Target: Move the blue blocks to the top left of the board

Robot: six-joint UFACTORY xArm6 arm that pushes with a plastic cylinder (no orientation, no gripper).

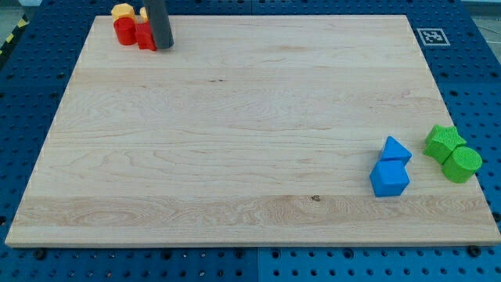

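My rod is standing upright at the view's top left, entering from the top edge, with my tip (pixel 163 46) resting on the bench (pixel 235 141) just beside a red block (pixel 146 35). There is no hand on this arm, only the bare rod, and it is holding nothing. A second red block (pixel 124 30) and a yellow block (pixel 122 11) are sitting touching there. The blue triangular block (pixel 395 149) and blue cube (pixel 389 178) are lying together at the bottom right, well apart from my tip. A green star block (pixel 444 142) and green cylinder (pixel 461 164) are sitting just right of them.
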